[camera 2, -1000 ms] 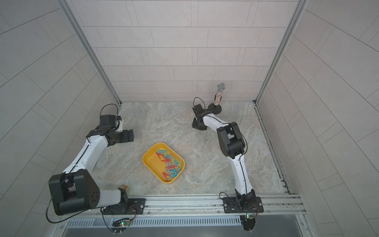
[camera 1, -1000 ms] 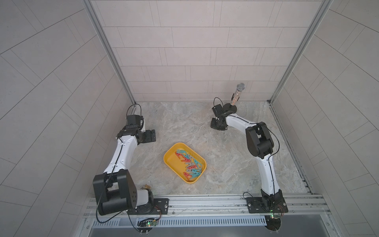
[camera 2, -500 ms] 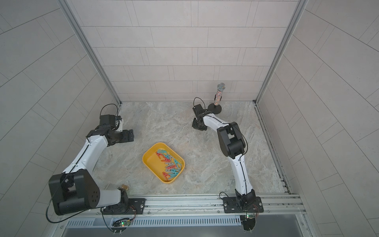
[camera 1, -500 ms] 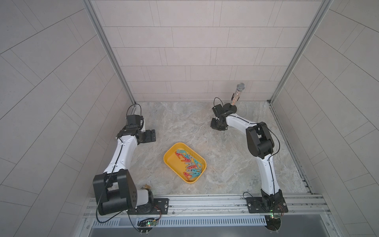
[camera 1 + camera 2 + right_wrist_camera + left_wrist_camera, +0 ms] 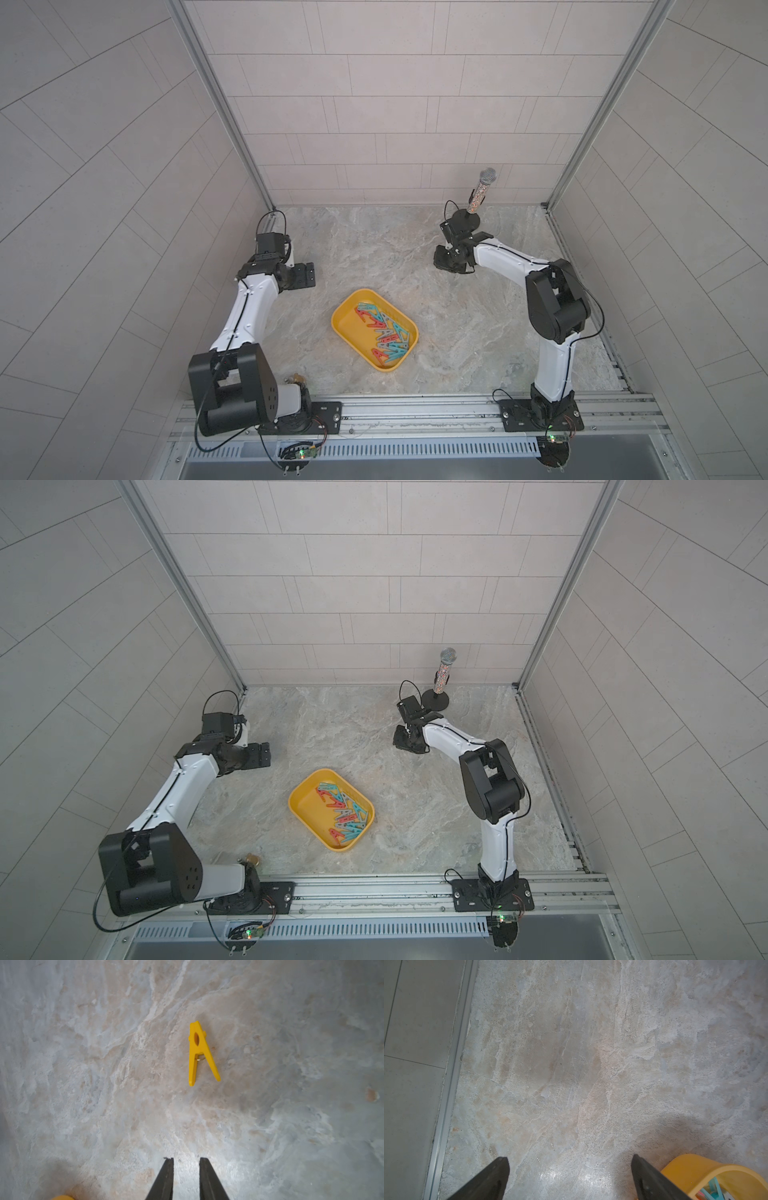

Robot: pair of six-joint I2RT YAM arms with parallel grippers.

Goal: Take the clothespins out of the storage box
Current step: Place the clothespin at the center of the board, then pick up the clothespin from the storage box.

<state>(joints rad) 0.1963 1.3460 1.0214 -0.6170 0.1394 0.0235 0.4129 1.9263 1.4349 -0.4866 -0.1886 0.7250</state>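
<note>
The yellow storage box (image 5: 349, 328) (image 5: 307, 808) lies mid-floor with several teal, red and grey clothespins (image 5: 384, 332) (image 5: 343, 812) inside. One yellow clothespin (image 5: 199, 1051) lies flat on the floor just ahead of my right gripper (image 5: 186, 1159), whose jaws stand slightly apart with nothing between them. In both top views that gripper (image 5: 446, 264) (image 5: 405, 742) hangs low over the floor behind and to the right of the box. My left gripper (image 5: 570, 1160) (image 5: 305, 276) (image 5: 259, 754) is wide open and empty, left of the box, whose corner (image 5: 695, 1169) shows beside one finger.
A glittery microphone (image 5: 482, 191) (image 5: 444, 671) stands upright on a black round base (image 5: 467, 218) by the back wall, just behind my right wrist. Tiled walls with metal corner rails close the floor on three sides. A metal rail runs along the front.
The right gripper's jaws have come a little apart. The right arm has shifted a little to the right and toward the front, the left arm stays where it was, and the box has not moved.
</note>
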